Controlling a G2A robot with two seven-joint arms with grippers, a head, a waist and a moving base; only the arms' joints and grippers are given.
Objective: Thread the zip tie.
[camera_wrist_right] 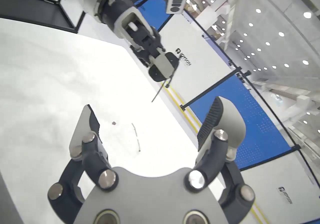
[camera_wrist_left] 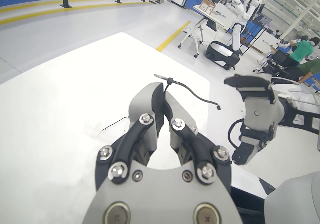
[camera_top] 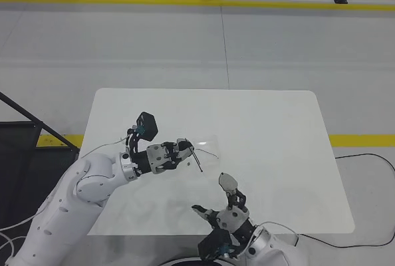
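A thin black zip tie [camera_wrist_left: 186,88] sticks out from my left gripper [camera_wrist_left: 162,90], which is shut on it above the white table [camera_top: 270,126]. Its small head [camera_wrist_left: 170,80] sits just past the fingertips, with a short pointed end poking out one side and the long strap curving off the other. From above, the left gripper [camera_top: 183,149] hovers over the table's middle left with the zip tie [camera_top: 196,159] angled toward the near edge. My right gripper [camera_wrist_right: 152,120] stands open and empty near the table's front edge [camera_top: 217,196], a short way from the tie.
A clear plastic bag [camera_top: 207,143] lies flat on the table beside the left gripper. A thin loose strand [camera_wrist_right: 136,137] and a small dark speck [camera_wrist_right: 113,123] rest on the tabletop in front of the right gripper. A black frame [camera_top: 11,106] stands left of the table.
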